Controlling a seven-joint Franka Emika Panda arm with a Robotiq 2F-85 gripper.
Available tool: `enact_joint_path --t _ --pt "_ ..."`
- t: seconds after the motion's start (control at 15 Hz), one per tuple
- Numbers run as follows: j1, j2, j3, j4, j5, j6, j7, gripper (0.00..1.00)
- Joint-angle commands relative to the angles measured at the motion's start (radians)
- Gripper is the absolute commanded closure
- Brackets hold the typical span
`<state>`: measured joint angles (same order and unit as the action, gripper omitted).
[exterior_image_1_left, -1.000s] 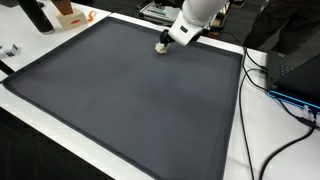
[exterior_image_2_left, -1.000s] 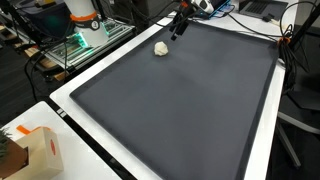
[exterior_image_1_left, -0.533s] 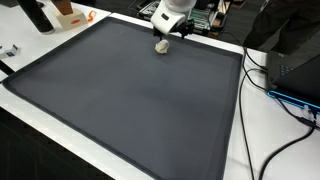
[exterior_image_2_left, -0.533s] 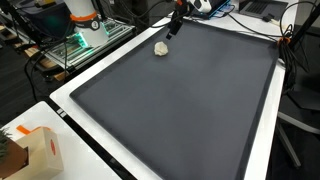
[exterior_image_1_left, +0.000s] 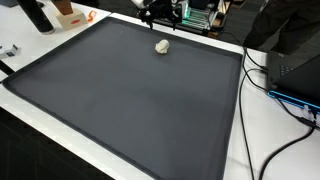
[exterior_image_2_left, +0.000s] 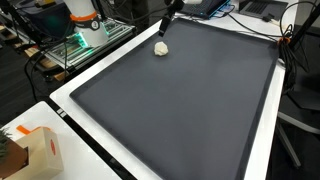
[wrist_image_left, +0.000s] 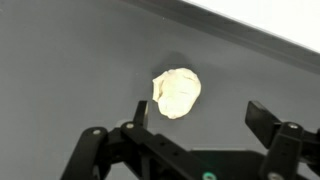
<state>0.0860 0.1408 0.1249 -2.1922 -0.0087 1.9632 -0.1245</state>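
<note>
A small crumpled cream-white lump (exterior_image_1_left: 162, 45) lies alone on the dark grey mat (exterior_image_1_left: 120, 100) near its far edge; it also shows in the other exterior view (exterior_image_2_left: 161, 48). My gripper (exterior_image_1_left: 160, 14) hangs above and behind it, raised off the mat, and also shows at the top of an exterior view (exterior_image_2_left: 166, 22). In the wrist view the lump (wrist_image_left: 177, 91) lies on the mat below, near the left finger, and my gripper (wrist_image_left: 200, 115) is open and empty.
The mat sits on a white table (exterior_image_1_left: 240, 140). Black cables (exterior_image_1_left: 285, 100) and a dark laptop lie at one side. An orange-and-white carton (exterior_image_2_left: 35, 150), a rack with a green-lit device (exterior_image_2_left: 75, 40) and clutter stand around the edges.
My gripper has risen and pulled back from the lump, which stays on the mat where it was.
</note>
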Motion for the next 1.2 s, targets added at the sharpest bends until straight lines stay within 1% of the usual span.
enact_joint_path --t 0.0,0.2,0.47,0.6,0.67,0.8,1.13 --pt "-0.001 -0.025 -0.013 -0.016 0.003 0.011 0.000 0.00" --pt "-0.007 -0.069 -0.024 -0.045 0.006 0.019 0.000 0.00" --pt "-0.007 -0.073 -0.024 -0.054 0.007 0.025 0.001 0.00" --pt "-0.005 -0.053 -0.020 -0.063 0.027 0.075 -0.011 0.00" --pt "0.000 -0.044 -0.018 -0.070 0.015 0.105 0.014 0.00" --pt "0.004 -0.029 -0.015 -0.086 0.022 0.159 0.011 0.00" --pt "0.007 0.008 -0.016 -0.111 0.026 0.222 0.057 0.00"
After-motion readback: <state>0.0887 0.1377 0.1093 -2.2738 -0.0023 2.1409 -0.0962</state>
